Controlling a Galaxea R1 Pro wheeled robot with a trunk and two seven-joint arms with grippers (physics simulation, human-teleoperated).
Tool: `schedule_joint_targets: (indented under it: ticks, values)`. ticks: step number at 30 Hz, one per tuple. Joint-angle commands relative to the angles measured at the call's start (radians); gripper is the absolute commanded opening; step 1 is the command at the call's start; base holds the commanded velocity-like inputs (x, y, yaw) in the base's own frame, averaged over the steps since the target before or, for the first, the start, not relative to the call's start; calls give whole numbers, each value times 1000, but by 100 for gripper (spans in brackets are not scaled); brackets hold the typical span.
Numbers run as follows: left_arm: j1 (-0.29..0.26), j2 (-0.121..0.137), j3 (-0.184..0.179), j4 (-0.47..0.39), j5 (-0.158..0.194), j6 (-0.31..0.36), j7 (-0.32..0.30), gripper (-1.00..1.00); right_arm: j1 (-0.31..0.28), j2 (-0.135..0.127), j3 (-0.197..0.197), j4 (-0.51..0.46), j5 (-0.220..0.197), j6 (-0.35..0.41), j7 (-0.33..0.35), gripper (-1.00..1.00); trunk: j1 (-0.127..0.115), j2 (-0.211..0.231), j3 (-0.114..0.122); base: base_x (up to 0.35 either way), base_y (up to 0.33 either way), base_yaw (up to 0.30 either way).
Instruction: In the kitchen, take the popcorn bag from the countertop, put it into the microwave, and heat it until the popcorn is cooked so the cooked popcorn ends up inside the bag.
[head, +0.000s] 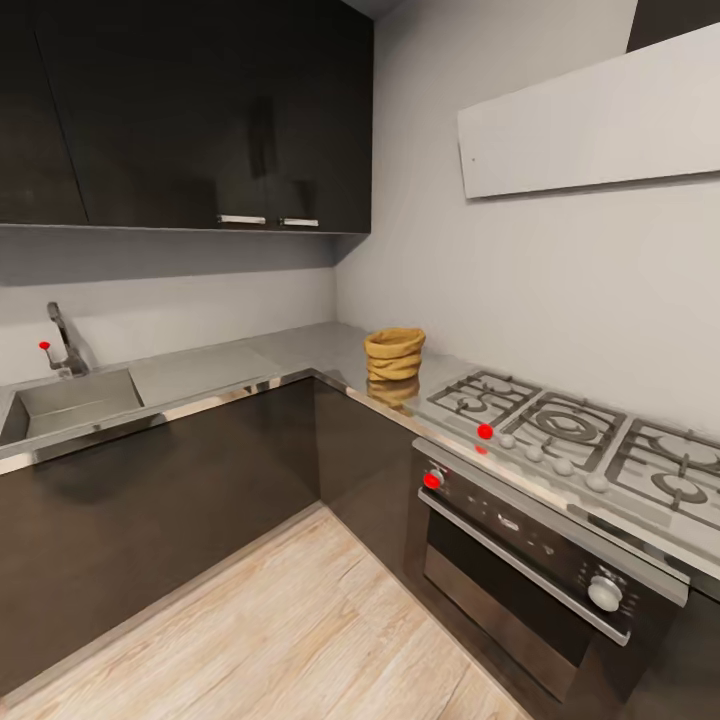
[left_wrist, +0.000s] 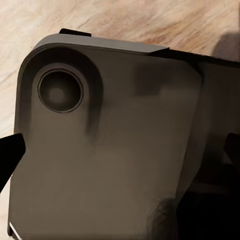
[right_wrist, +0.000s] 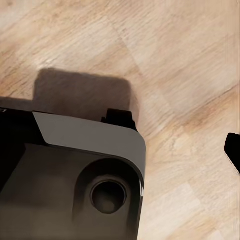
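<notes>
- Both wrist cameras look down past the robot's grey base to the pale wooden floor; each arm hangs low beside the body.
- On the left wrist, dark fingers show at opposite edges of the frame, spread wide apart with nothing between them.
- On the right wrist, one dark finger tip shows at the frame's edge; whether that pair is spread or pressed together cannot be told.
- Ahead, a dark oven sits under a steel gas hob.
- Beyond, the popcorn bag stands upright on the grey bench, just beside the hob, its mouth open; its contents cannot be seen.
- A steel sink with a tap lies well apart along the other run.
</notes>
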Motion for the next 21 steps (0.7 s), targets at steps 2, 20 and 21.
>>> schedule_joint_targets:
  ticks: [2, 20, 21]
  values:
    - [0, 0, 1, -1, 6, 0, -2, 100, -1, 0, 0, 3, 9, -5, -5, 100, 0, 0, -1, 300, 0, 0]
    - [0, 1, 0, -1, 6, 1, -5, 100, -1, 0, 0, 3, 9, -5, -5, 100, 0, 0, -1, 319, 27, 0]
    - [0, 1, 0, -1, 6, 1, -6, 100, -1, 0, 0, 3, 9, -5, -5, 100, 0, 0, -1, 320, 113, 0]
